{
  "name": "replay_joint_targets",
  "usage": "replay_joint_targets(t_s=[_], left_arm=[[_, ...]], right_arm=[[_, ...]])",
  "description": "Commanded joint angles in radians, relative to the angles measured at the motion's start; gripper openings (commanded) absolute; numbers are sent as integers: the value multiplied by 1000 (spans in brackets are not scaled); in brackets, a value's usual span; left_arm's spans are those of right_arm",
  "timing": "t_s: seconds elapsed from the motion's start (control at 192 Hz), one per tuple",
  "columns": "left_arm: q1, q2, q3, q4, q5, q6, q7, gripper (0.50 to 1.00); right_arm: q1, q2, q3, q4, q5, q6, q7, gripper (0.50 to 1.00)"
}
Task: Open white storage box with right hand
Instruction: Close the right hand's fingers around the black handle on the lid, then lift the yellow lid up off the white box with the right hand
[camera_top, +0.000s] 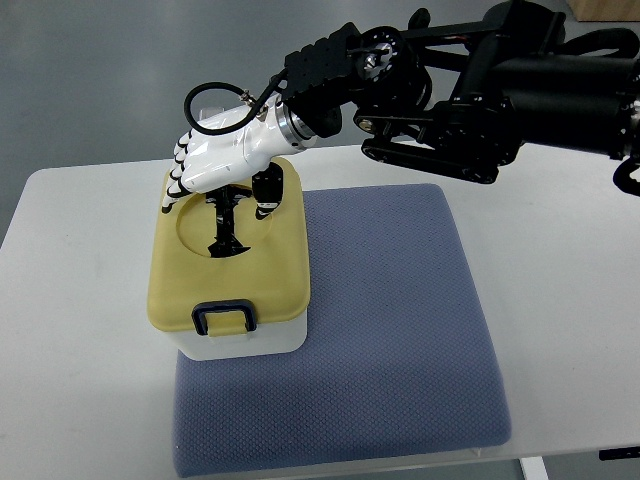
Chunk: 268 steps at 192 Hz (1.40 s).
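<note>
Over the box's yellow lid (228, 270), the right hand (215, 160) curls loosely above the black handle (225, 222), gripping nothing; close firmly on it, then lift straight.

White table (90, 330) carries a blue-grey mat (400, 330), apparently textured fabric.

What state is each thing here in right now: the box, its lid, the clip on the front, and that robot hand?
White storage box: upright on the blue mat, closed.
Yellow lid: seated flat on the box.
Front latch: down against the lid's edge, looks fastened.
Lid handle: lying in its round recess.
Right hand: over the lid's far part, fingers curled down toward the handle; grasp unclear.
</note>
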Motion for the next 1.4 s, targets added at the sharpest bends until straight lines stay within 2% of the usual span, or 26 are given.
replay_joint_targets(t_s=[0.0, 0.271, 0.465, 0.642, 0.773, 0.919, 1.3, 1.394], left_arm=[[0, 0, 0, 0, 0, -1, 0, 1000], [0, 0, 0, 0, 0, -1, 0, 1000], [0, 0, 0, 0, 0, -1, 0, 1000], [0, 0, 0, 0, 0, 0, 0, 1000], [0, 0, 0, 0, 0, -1, 0, 1000], [0, 0, 0, 0, 0, 0, 0, 1000], [0, 0, 0, 0, -1, 0, 0, 1000], [0, 0, 0, 0, 0, 0, 0, 1000]], right_arm=[[-7, -1, 0, 1, 0, -15, 0, 825], [-22, -7, 0, -1, 0, -17, 0, 756], [-39, -9, 0, -1, 0, -31, 0, 656], [-59, -16, 0, -1, 0, -68, 0, 652], [-65, -22, 2, -1, -1, -71, 2, 611], [-68, -22, 6, 1, 0, -71, 2, 500], [-68, -33, 16, 2, 14, -109, 12, 500], [-65, -35, 77, 4, 19, -111, 23, 500]])
